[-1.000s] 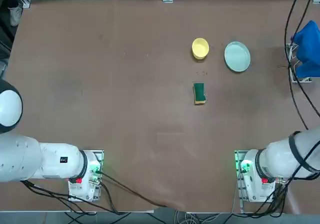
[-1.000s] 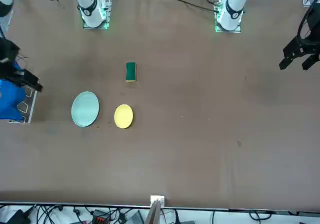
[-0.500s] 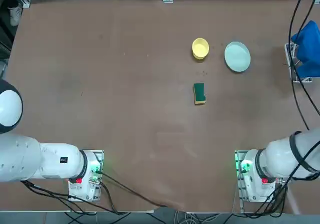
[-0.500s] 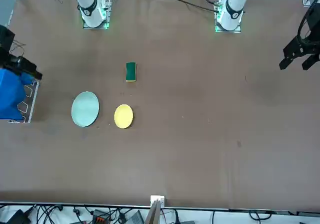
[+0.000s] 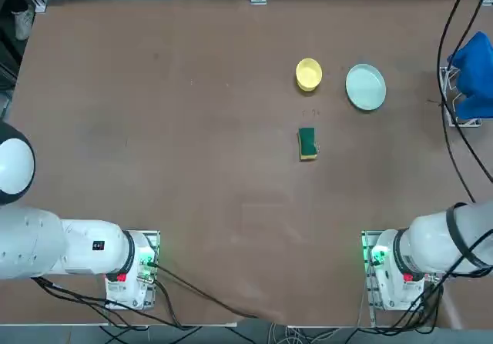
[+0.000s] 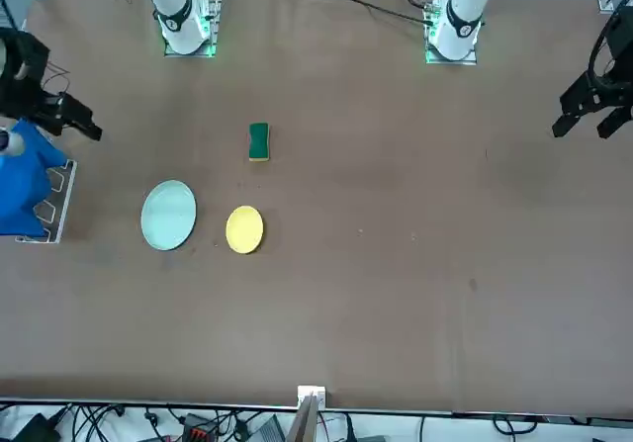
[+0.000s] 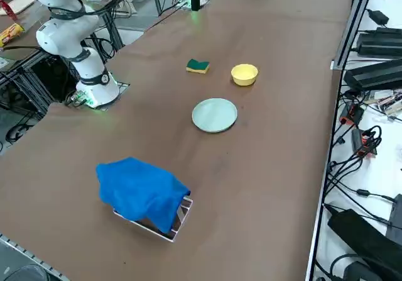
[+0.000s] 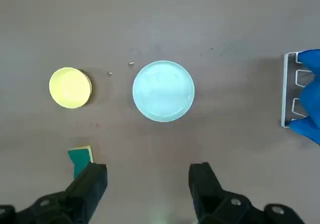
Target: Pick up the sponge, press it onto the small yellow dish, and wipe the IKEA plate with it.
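The green and yellow sponge (image 5: 307,143) is lying flat on the brown table (image 5: 192,167), nearer its far edge, just beside the small yellow dish (image 5: 308,74) and the round pale-blue plate (image 5: 365,87). The right gripper (image 8: 147,181) is hanging high above them with its fingers wide apart, holding nothing, ready for grabbing.

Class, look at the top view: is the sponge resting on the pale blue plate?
No, the sponge lies on the bare table, apart from the pale blue plate and nearer the robot than the yellow dish.

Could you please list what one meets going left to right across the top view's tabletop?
Sponge and yellow dish at about the same spot, then plate, then blue cloth on its rack; the right claw hangs open above the table.
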### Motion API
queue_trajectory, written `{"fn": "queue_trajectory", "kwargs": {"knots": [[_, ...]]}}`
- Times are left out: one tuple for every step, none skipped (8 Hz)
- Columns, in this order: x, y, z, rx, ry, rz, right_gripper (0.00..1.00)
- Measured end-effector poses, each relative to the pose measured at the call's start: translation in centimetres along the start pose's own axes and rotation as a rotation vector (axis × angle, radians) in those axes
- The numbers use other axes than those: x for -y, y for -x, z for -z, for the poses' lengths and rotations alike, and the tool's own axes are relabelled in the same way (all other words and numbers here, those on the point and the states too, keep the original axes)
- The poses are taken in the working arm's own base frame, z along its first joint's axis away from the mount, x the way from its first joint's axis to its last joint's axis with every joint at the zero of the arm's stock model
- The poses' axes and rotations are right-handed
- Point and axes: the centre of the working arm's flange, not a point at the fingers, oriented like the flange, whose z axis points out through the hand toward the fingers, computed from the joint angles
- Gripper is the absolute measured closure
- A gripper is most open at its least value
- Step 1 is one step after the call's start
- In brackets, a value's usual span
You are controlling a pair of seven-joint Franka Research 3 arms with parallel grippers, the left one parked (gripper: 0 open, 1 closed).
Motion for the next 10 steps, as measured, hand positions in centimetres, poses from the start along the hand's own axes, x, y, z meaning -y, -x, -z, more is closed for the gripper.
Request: {"fn": "queue_trajectory", "kwargs": {"knots": [[-0.2, -0.1, -0.1, 0.001, 0.005, -0.002, 0.0], [-0.2, -0.1, -0.2, -0.001, 0.012, -0.003, 0.0], [-0.3, -0.1, -0.1, -0.002, 0.018, -0.003, 0.0], [-0.3, -0.1, -0.1, -0.004, 0.02, -0.003, 0.0], [-0.3, -0.1, -0.1, -0.005, 0.02, -0.003, 0.0], [-0.3, -0.1, -0.2, -0.004, 0.02, -0.003, 0.0], [-0.3, -0.2, -0.5, 0.001, 0.02, -0.003, 0.0], [-0.3, -0.4, -0.8, 0.006, 0.021, -0.003, 0.0], [-0.3, -0.5, -1.1, 0.009, 0.021, -0.003, 0.0], [-0.3, -0.5, -1.1, 0.009, 0.021, -0.003, 0.0]]}}
